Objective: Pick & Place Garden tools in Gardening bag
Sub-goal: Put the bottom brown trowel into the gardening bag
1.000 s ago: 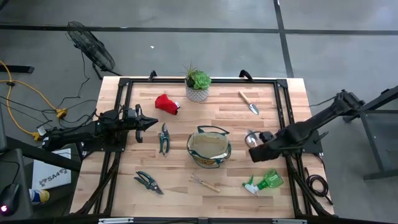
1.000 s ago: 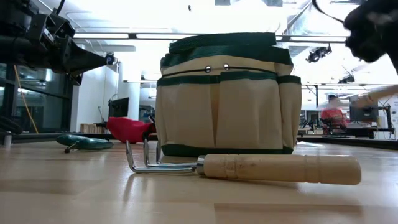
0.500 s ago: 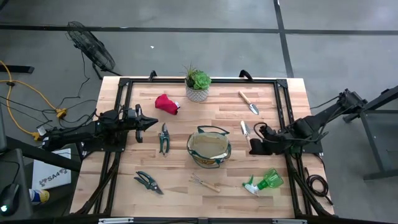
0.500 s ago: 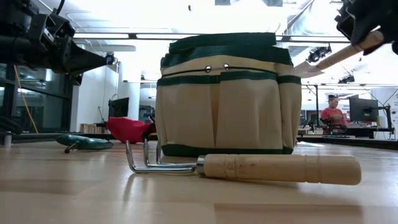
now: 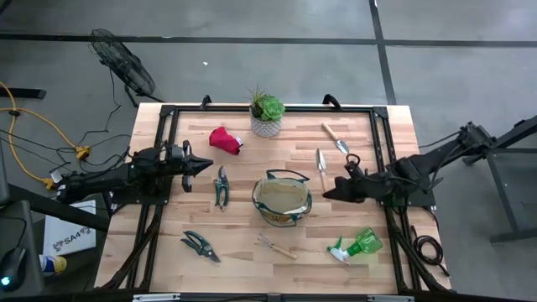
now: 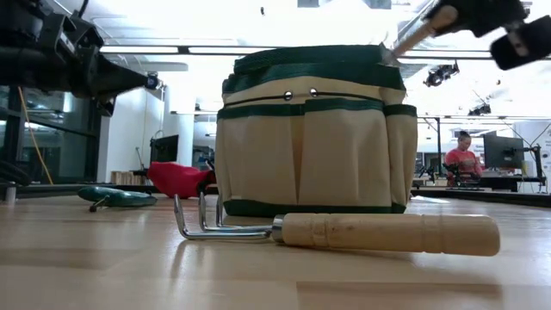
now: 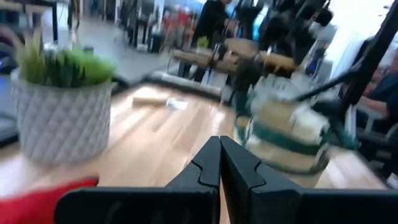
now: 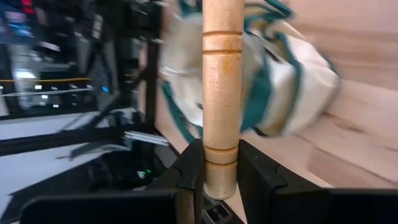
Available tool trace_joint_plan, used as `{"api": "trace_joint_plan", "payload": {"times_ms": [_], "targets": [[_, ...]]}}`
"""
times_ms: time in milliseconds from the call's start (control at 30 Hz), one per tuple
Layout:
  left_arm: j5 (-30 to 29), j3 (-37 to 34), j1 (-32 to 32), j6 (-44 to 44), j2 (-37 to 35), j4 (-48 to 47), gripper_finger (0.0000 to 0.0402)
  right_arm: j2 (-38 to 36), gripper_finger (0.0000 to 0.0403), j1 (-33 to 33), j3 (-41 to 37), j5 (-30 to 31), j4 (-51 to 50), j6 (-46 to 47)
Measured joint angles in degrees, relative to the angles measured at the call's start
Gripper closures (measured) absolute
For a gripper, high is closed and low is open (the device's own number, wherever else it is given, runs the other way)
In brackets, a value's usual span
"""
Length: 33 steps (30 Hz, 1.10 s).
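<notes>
The tan-and-green gardening bag [image 5: 282, 200] stands upright on the table's middle, mouth open. To its right my right gripper [image 5: 333, 191] is shut on a wooden-handled trowel [image 5: 320, 166], held above the table beside the bag; the low view shows the trowel [image 6: 413, 33] over the bag's top right. My left gripper [image 5: 207, 166] hovers shut and empty left of the bag, and its wrist view shows it [image 7: 219, 152] too. A second trowel [image 5: 336, 138], a red glove [image 5: 224, 139], two pruning shears [image 5: 221, 186] [image 5: 200, 245], a hand rake [image 5: 276, 246] and a green spray bottle [image 5: 357, 245] lie on the table. My right gripper pinches the trowel's wooden handle near its free end [image 8: 221, 155] between its two fingers [image 8: 189, 171]. The fingers come from the table's right, slanting down, and lie across the handle. The trowel is lifted clear and tilted, its metal end [image 5: 320, 158] toward the far edge.
A green succulent in a white pot [image 5: 267, 115] stands at the far edge, behind the glove. A black frame [image 5: 168, 113] borders the table. The rake [image 6: 344, 231] lies in front of the bag in the low view. People sit in the room behind.
My right gripper has risen and tipped up from a steep downward point to a shallow slant, drifting toward the bag. The trowel in its hold has lifted clear of the table and swung up, its metal end now toward the far edge.
</notes>
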Motion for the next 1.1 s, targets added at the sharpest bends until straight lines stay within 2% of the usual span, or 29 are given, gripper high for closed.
{"api": "trace_joint_plan", "payload": {"times_ms": [233,367,467,567,700,867,967,1100], "targets": [[4.81,0.29,0.02,-1.28,0.74,9.61,0.0402,0.18,0.0344,-4.27,0.00,0.09,7.00,-4.93],[7.22,1.14,0.00,-0.07,2.48,10.49,0.0401,1.20,0.0344,-6.52,0.00,-0.11,11.64,-7.38],[6.37,3.29,0.00,3.10,5.52,10.50,0.0391,3.18,0.0344,-8.12,0.00,-1.25,16.05,-9.39],[5.39,6.66,0.00,6.94,9.77,10.52,0.0359,5.87,0.0344,-9.57,0.02,-2.98,20.18,-11.26],[4.08,12.22,0.00,8.25,16.96,10.48,0.0296,9.63,0.0344,-11.30,0.02,-4.82,24.39,-11.82],[7.28,20.68,0.00,18.43,27.33,10.39,0.0223,13.72,0.0344,-13.03,0.02,-8.16,31.36,-11.55],[8.63,26.38,-0.02,26.63,34.34,10.41,0.0198,15.79,0.0344,-13.90,0.02,-9.62,36.42,-11.46],[8.95,33.81,-0.02,37.38,43.35,10.07,0.0188,18.08,0.0344,-14.96,0.02,-10.62,42.18,-11.40]]}}
